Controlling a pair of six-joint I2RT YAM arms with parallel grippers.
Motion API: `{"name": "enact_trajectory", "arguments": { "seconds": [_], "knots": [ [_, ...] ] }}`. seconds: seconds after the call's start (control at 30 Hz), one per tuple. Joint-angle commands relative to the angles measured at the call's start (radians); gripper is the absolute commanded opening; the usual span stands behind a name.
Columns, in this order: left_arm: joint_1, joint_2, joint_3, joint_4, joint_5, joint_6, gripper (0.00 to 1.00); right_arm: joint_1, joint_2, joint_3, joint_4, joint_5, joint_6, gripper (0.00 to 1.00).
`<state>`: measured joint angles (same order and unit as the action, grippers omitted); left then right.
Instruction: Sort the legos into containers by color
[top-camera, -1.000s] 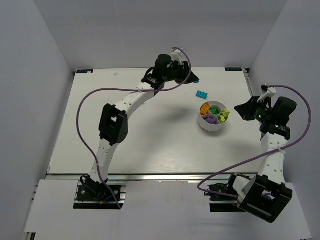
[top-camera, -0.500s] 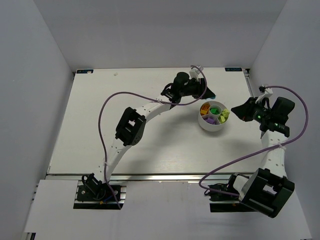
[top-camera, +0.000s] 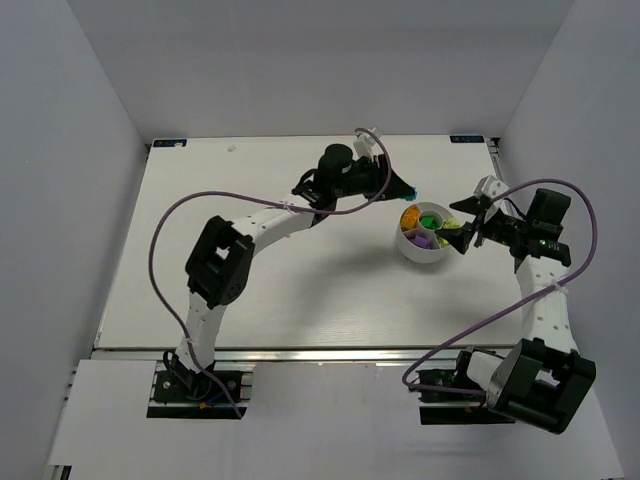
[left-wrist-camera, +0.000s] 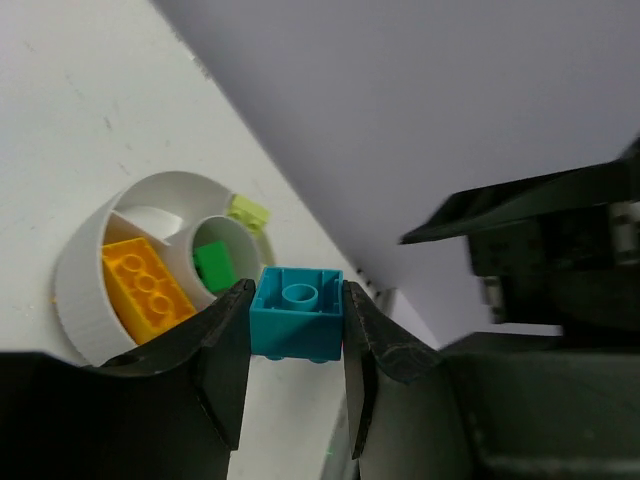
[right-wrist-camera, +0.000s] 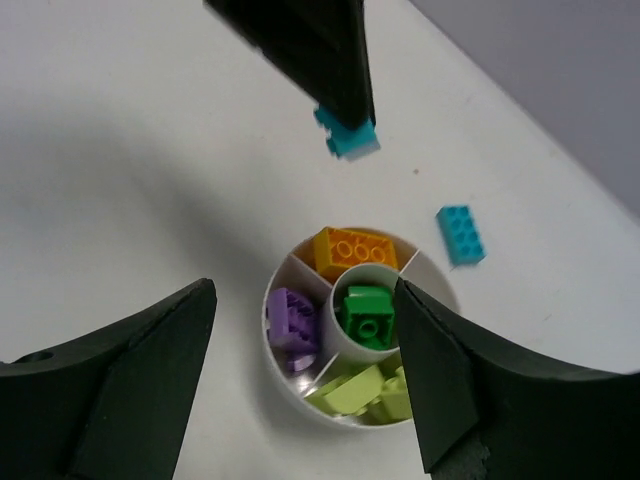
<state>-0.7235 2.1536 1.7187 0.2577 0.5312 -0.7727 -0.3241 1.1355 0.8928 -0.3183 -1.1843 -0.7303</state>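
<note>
My left gripper (left-wrist-camera: 297, 300) is shut on a cyan lego (left-wrist-camera: 297, 312) and holds it in the air just beyond the white bowl (left-wrist-camera: 85, 290). In the top view the left gripper (top-camera: 405, 187) is up and left of the bowl (top-camera: 412, 250). My right gripper (right-wrist-camera: 303, 290) hangs open right above the bowl (right-wrist-camera: 268, 322), with nothing between its fingers; in the top view the right gripper (top-camera: 462, 228) is at the bowl's right rim. The containers hold an orange lego (right-wrist-camera: 355, 250), a green lego (right-wrist-camera: 365, 315) in the centre, a purple lego (right-wrist-camera: 292, 325) and lime legos (right-wrist-camera: 370, 390).
A second cyan lego (right-wrist-camera: 462, 235) lies flat on the table just beyond the bowl. White walls close in the table's back and sides. The right arm's purple cable (top-camera: 500, 315) loops over the table's near right part.
My right gripper has opened wide and swung left from the table's right edge to over the bowl. My left gripper has carried its cyan lego from the back toward the bowl.
</note>
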Motion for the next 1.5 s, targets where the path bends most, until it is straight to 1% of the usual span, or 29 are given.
{"name": "enact_trajectory", "arguments": {
  "seconds": [0.0, 0.03, 0.1, 0.17, 0.2, 0.23, 0.3, 0.53, 0.67, 0.83, 1.0, 1.1, 1.2, 1.3, 1.4, 1.43, 1.47],
  "knots": [
    [0.019, -0.202, -0.05, 0.023, -0.017, -0.085, 0.0, 0.04, -0.056, -0.009, 0.064, 0.002, -0.309, 0.77],
    [0.019, -0.24, -0.063, -0.027, -0.014, -0.1, 0.0, 0.069, -0.043, 0.055, 0.012, -0.02, -0.349, 0.77],
    [0.019, -0.264, -0.073, -0.064, 0.009, -0.137, 0.0, 0.106, -0.014, 0.11, -0.091, -0.029, -0.434, 0.77],
    [0.019, -0.29, -0.112, -0.103, 0.033, -0.187, 0.0, 0.14, -0.017, 0.145, -0.091, -0.023, -0.423, 0.77],
    [0.019, -0.299, -0.135, -0.097, 0.039, -0.204, 0.0, 0.155, -0.013, 0.162, -0.076, -0.02, -0.37, 0.76],
    [0.019, -0.322, -0.19, -0.063, 0.044, -0.232, 0.0, 0.163, -0.01, 0.172, -0.062, -0.017, -0.342, 0.76],
    [0.019, -0.336, -0.226, -0.041, 0.052, -0.243, 0.0, 0.178, -0.008, 0.187, -0.03, -0.018, -0.285, 0.76],
    [0.019, -0.334, -0.238, -0.012, 0.092, -0.28, 0.0, 0.238, -0.016, 0.201, 0.076, -0.009, -0.094, 0.74],
    [0.019, -0.327, -0.229, -0.003, 0.095, -0.287, 0.0, 0.289, -0.01, 0.195, 0.072, -0.011, -0.083, 0.74],
    [0.019, -0.308, -0.22, 0.018, 0.115, -0.307, 0.0, 0.387, -0.006, 0.179, 0.065, 0.075, -0.098, 0.75],
    [0.01, -0.305, -0.22, 0.021, 0.125, -0.309, 0.0, 0.433, 0.01, 0.169, 0.139, 0.167, -0.049, 0.75],
    [0.01, -0.316, -0.228, 0.028, 0.128, -0.304, 0.0, 0.451, 0.021, 0.172, 0.156, 0.236, -0.038, 0.75],
    [0.01, -0.328, -0.243, 0.034, 0.127, -0.304, 0.0, 0.462, 0.03, 0.17, 0.163, 0.271, -0.032, 0.74],
    [0.01, -0.334, -0.246, 0.037, 0.133, -0.303, 0.0, 0.465, 0.03, 0.158, 0.173, 0.282, -0.029, 0.72],
    [0.01, -0.333, -0.246, 0.038, 0.138, -0.304, 0.0, 0.47, 0.023, 0.144, 0.194, 0.282, -0.021, 0.61],
    [0.019, -0.333, -0.246, 0.035, 0.136, -0.303, 0.0, 0.471, 0.023, 0.146, 0.196, 0.284, -0.021, 0.52],
    [0.019, -0.336, -0.249, 0.038, 0.136, -0.303, 0.0, 0.473, 0.024, 0.147, 0.188, 0.288, -0.024, 0.48]
  ]
}}
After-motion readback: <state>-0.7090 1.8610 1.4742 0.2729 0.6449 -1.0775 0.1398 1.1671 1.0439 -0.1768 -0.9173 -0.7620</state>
